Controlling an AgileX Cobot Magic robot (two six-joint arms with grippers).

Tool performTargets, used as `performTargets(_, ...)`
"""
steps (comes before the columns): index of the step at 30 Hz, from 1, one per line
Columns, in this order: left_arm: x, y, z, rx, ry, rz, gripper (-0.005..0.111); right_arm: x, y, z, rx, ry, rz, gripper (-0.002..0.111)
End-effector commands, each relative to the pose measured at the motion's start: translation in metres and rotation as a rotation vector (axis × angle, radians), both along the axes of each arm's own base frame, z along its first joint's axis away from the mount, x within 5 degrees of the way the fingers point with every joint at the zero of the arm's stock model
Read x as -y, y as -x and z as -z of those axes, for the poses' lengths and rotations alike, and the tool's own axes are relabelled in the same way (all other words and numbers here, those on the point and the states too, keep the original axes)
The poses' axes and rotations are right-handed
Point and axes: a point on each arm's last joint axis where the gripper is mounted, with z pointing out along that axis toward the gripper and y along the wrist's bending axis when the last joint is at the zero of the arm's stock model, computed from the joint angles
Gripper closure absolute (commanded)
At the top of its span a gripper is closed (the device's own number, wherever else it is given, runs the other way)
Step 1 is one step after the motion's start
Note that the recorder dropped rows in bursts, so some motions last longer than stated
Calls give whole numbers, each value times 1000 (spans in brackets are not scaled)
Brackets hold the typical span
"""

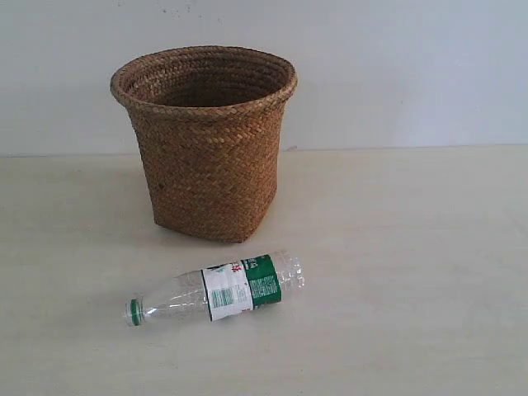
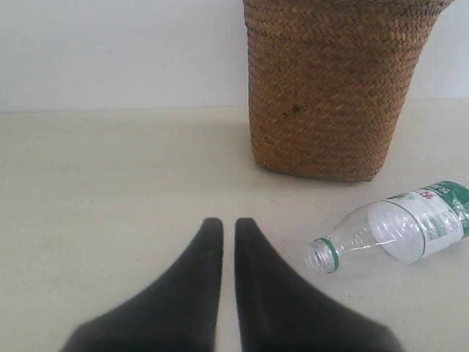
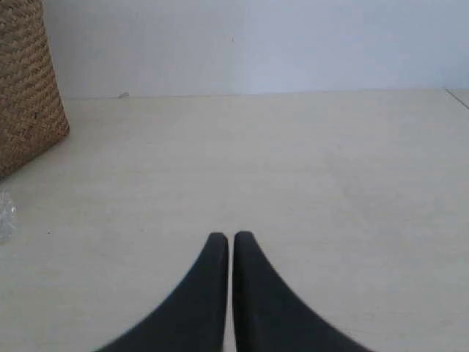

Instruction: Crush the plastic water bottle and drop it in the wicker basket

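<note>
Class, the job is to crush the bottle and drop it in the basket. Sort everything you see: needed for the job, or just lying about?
Needed: bottle, basket, left gripper, right gripper.
Lying about: no stray things show, only the table and the wall.

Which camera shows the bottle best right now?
The exterior view: the whole bottle shows, lying on its side in front of the basket. The left wrist view cuts the bottle off at the frame edge; the right wrist view catches only a sliver of clear plastic.
</note>
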Motion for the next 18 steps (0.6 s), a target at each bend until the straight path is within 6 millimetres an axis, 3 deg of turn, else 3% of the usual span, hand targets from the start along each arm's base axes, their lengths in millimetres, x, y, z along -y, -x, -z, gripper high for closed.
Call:
performTargets(1, -2, -1, -4, 70, -99, -8, 101, 0, 0, -1, 10, -2, 1, 108)
performTargets(7, -3, -2, -11, 157, -130, -22, 101, 0, 0, -1, 10, -2, 1, 108)
performTargets(8, -3, -2, -15, 173, 18, -34, 101, 0, 0, -1, 10, -2, 1, 108)
performTargets(11, -3, -2, -20, 213, 128, -49, 101, 0, 0, -1, 10, -2, 1, 108)
performTargets(14, -2, -2, -19, 155, 395, -62, 101, 0, 0, -1, 10, -2, 1, 108)
performTargets(18, -5, -2, -28, 229, 592, -83, 101, 0, 0, -1, 10, -2, 1, 108)
